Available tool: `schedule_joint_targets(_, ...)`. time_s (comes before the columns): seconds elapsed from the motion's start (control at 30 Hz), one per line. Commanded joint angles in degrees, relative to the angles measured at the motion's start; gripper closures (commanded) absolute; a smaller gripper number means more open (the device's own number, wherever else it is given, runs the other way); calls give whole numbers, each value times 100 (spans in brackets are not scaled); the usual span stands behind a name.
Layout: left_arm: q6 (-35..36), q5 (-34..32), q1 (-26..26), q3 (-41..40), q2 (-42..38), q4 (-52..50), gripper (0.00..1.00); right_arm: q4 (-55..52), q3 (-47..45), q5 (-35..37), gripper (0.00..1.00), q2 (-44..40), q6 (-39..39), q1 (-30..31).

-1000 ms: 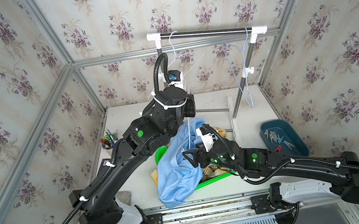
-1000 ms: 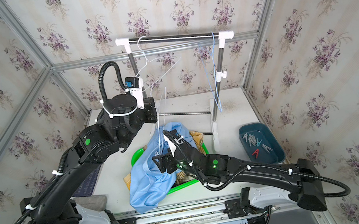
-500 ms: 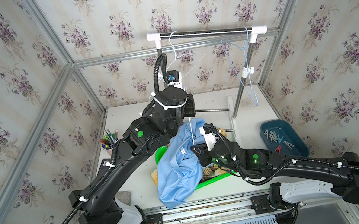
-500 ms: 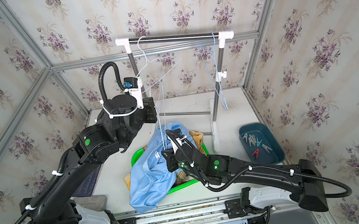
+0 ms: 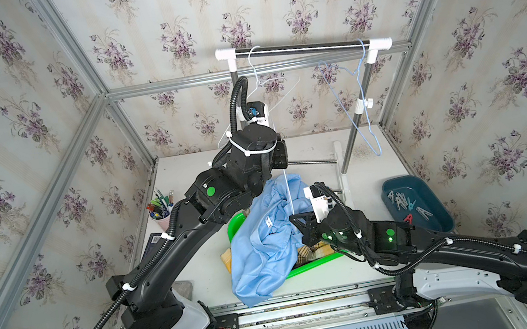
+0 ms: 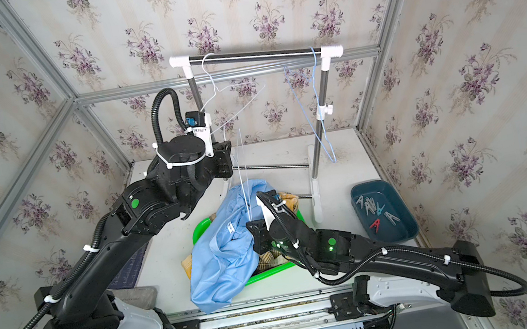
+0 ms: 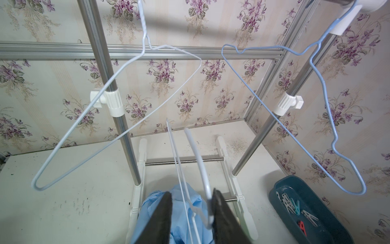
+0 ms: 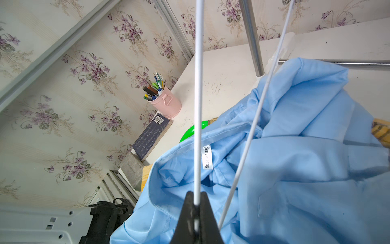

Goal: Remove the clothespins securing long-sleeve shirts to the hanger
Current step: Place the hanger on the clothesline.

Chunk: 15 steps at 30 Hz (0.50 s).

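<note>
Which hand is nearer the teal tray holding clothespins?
Right. The right hand, shut on the white hanger over the blue shirt, is nearer the teal tray; the left hand is higher and farther back.

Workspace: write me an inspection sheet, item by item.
Surface: white tabletop, scuffed and speckled.
Job's things: light blue shirt heaped over a plaid shirt in the green basin; clothespins lie in the teal tray; none seen on the shirts.
Clutter: pink pen cup, dark book.
Claws: left claw open, the white hanger hook between its jaws; right claw shut on that hanger's wire.
Cables: black conduits tied along both arms.
Surroundings: floral walls, metal frame, garment rail carrying a pale hanger and a blue hanger, both bare.
</note>
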Motion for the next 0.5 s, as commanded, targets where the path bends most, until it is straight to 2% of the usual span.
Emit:
schedule_joint_targets(0.0, 53, 123, 130, 126, 55, 123, 36, -120, -19, 3, 100, -235, 99, 7)
schedule_joint_targets(0.07, 102, 262, 199, 247, 98, 147, 25, -187, -45, -92, 100, -370, 133, 13)
schedule_joint_targets(0.23, 391, 431, 343, 619, 7, 188, 8, -472, 16, -239, 100, -522, 251, 13)
schedule_joint_targets(0.27, 437, 432, 373, 633, -94, 187, 2, -490, 32, -239, 100, -552, 263, 5)
schedule_joint_targets(0.33, 487, 476, 448, 607, -329, 224, 1, -467, 69, -247, 100, -568, 232, 9)
schedule_joint_targets(0.47, 422, 1304, 718, 351, -1030, 445, 1, -541, 280, -244, 100, -376, 145, 3)
